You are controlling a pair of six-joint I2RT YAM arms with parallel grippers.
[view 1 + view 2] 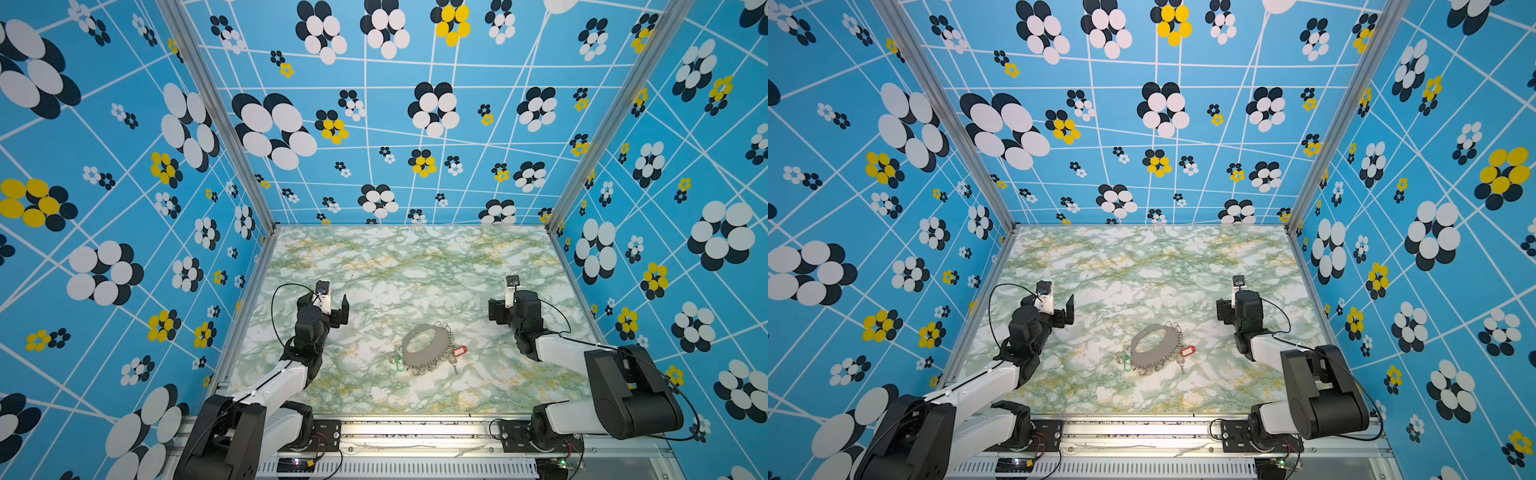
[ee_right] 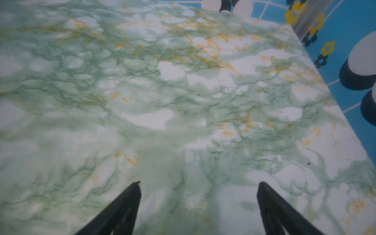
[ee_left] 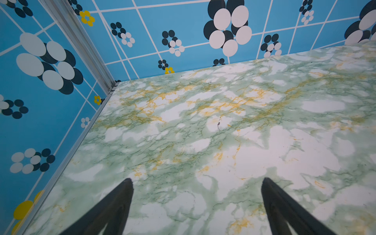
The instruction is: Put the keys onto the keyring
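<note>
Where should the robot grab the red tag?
Pinch the red tag across its narrow width, coming straight down with the right hand, probably. It lies flat, just right of the keyring, outer end free, and that open hand is nearer.

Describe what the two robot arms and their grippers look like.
Both arms have white link shells with bulky black joint housings: left arm, right arm. Thin black cables loop beside each wrist. The left gripper and right gripper each have two slim, tapered black fingers.
</note>
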